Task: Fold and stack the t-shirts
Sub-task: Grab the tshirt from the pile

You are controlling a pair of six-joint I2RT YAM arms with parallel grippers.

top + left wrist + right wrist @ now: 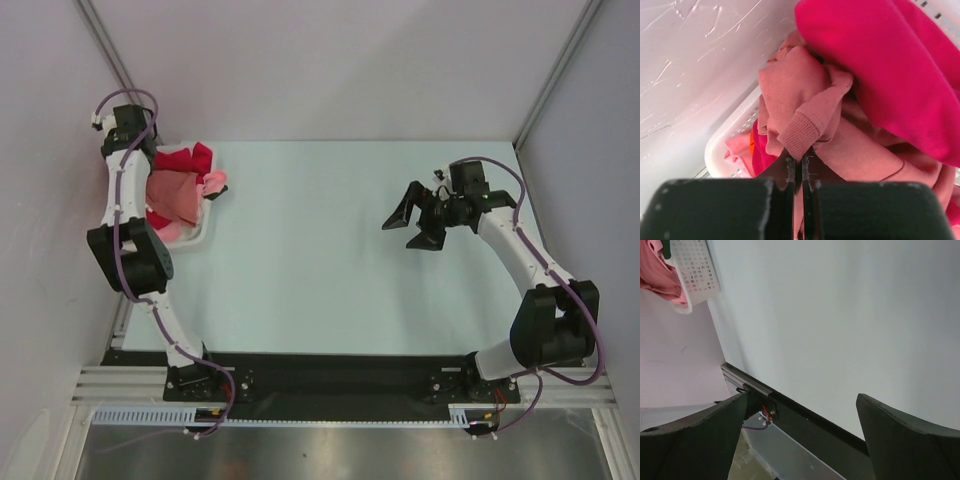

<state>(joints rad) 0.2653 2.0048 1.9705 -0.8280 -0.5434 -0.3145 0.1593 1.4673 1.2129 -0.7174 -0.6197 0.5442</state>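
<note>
The t-shirts lie heaped in a white basket (207, 232) at the table's far left. In the left wrist view, my left gripper (800, 160) is shut on the ribbed edge of the dusty salmon-red t-shirt (800, 95), and cloth shows between its fingers. A bright crimson t-shirt (890, 75) bulges above it, and a light pink t-shirt (737, 147) lies lower by the basket rim (730, 135). From above, the salmon-red t-shirt (172, 195) fills the basket's middle. My right gripper (409, 231) hangs open over the bare table at the right, holding nothing.
The pale table top (320, 250) stretches between the basket and the right arm. Side walls stand close on the left and right. In the right wrist view, the table's black front rail (805, 415) runs below the open right gripper (801, 399), with the basket (692, 270) far off.
</note>
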